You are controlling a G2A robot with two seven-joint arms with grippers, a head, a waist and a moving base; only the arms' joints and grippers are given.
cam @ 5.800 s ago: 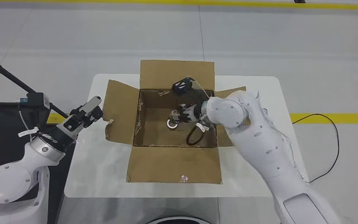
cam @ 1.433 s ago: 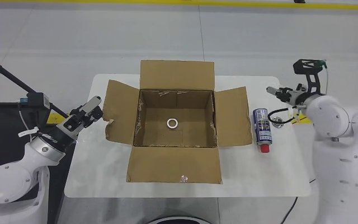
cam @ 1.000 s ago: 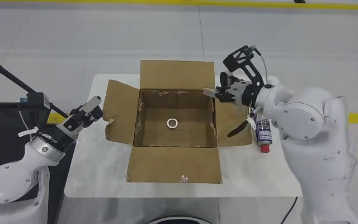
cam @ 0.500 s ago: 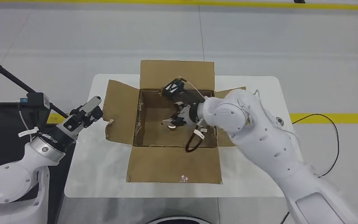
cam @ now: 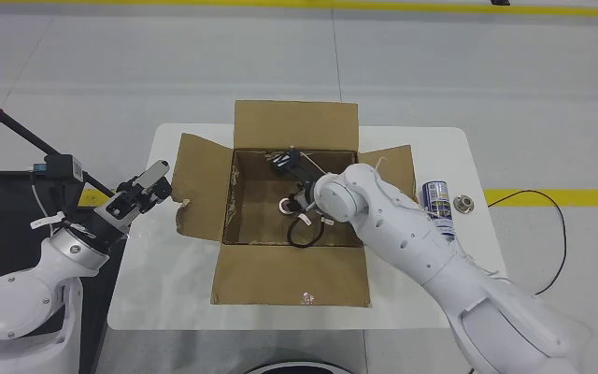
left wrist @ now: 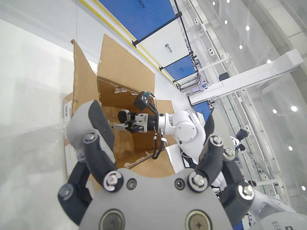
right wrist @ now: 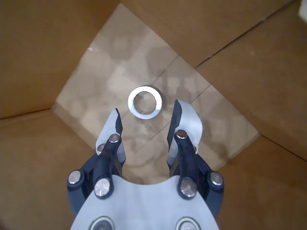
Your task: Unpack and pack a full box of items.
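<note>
Cardboard box (cam: 290, 271): open on counter (cam: 159, 290), white ring (right wrist: 159, 104) inside.
Right fingers (right wrist: 185, 118): wide, empty, over ring.
Left fingers (left wrist: 97, 118): wide, empty.

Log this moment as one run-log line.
right hand: open, inside cardboard box, at metal ring on its floor | left hand: open, beside box flap | spray can: lying on table outside box

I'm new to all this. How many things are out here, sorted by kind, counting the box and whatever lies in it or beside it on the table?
Cardboard box: 1
White ring, on the box floor: 1
Spray can, on the table: 1
Small round metal piece, beside the can: 1
Total: 4
</note>
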